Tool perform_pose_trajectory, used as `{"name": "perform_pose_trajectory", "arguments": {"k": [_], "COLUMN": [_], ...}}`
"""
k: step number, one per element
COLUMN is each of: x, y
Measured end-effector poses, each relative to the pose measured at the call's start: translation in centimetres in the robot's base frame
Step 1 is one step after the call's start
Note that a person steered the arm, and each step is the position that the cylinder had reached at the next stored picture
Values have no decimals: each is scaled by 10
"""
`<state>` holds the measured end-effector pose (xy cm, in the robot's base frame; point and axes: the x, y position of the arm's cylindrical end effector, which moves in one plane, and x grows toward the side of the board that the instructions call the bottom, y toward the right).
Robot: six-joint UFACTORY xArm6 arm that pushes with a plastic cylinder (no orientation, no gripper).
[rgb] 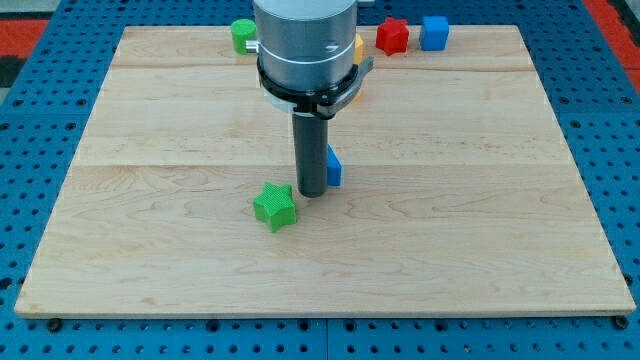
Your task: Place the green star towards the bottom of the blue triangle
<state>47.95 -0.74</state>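
Green star [275, 206] sat just left-below my tip [311, 193] | blue triangle [333, 166] half hidden behind rod | no gripper, held nothing | best nudged gently rightward, under triangle

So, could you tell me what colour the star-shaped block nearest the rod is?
Green: the star, clearest in the camera view, beside my tip.

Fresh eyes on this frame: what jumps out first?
The big grey arm housing at the view's top centre, its dark rod ending at my tip mid-board. The green star lies just left and below the tip; the blue triangle peeks out right of the rod. More blocks line the top edge.
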Motion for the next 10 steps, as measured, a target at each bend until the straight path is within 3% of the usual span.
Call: {"name": "perform_pose_trajectory", "arguments": {"k": [3, 5, 7, 9, 10], "x": [-46, 49, 104, 39, 39], "y": [10, 14, -74, -87, -62]}}
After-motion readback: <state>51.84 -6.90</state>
